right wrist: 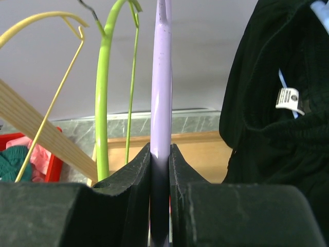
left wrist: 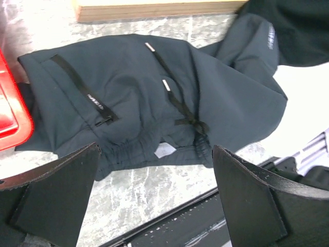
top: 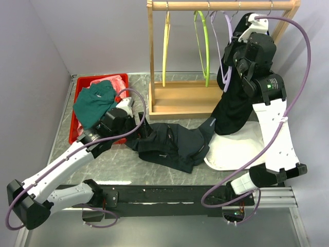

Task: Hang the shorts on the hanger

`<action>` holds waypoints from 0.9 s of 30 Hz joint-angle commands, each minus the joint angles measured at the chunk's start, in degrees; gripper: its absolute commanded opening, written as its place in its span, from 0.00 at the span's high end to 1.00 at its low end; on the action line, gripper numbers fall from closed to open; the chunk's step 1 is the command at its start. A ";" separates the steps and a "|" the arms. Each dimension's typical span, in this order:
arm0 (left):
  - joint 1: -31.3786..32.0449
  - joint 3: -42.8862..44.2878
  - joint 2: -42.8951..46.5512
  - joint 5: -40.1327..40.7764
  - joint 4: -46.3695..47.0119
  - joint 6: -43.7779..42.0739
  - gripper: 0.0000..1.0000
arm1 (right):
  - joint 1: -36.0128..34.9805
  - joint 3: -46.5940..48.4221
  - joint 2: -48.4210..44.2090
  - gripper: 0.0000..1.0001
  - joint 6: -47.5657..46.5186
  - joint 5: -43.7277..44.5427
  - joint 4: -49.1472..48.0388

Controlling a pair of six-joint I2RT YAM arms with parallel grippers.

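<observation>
Shorts [top: 172, 144] heaped on tabletop [top: 118, 167], hanger [right wrist: 160, 92] upright
Dark navy fabric rumpled, drawstring and pale label showing; thin lilac plastic pinched in the right tool [right wrist: 160, 154].

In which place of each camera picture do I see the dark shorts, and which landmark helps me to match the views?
Top external: the shorts lie in the centre, just below the wooden rack base.
Left wrist: the shorts fill the middle of the picture.
Right wrist: the shorts are not in it.
Shared landmark: the wooden rack base, at the top edge in the left wrist view and at lower middle in the right wrist view.
</observation>
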State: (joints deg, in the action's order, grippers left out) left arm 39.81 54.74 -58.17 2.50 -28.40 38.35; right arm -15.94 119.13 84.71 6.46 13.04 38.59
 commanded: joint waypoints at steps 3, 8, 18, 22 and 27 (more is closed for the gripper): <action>-0.17 -0.07 -2.21 1.45 0.80 -1.43 0.03 | -0.49 -3.72 -8.31 1.00 1.80 1.73 -2.82; -0.09 -0.86 -2.12 3.47 1.24 -1.26 0.03 | -0.58 -11.45 -14.64 1.00 4.95 1.91 -0.27; -0.09 -6.48 0.33 9.98 1.15 5.32 0.07 | -6.72 -37.90 -35.81 1.00 14.10 -2.05 6.41; 0.00 -14.46 3.76 8.66 5.46 7.44 0.11 | -12.87 -46.95 -41.98 1.00 17.70 -1.43 8.96; 1.23 -20.37 8.33 8.22 7.83 10.42 0.17 | -18.24 -51.80 -48.30 1.00 20.08 -1.87 13.34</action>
State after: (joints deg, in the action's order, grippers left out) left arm 39.90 37.36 -53.65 10.39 -25.36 44.97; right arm -31.44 68.69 40.86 23.29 11.68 51.05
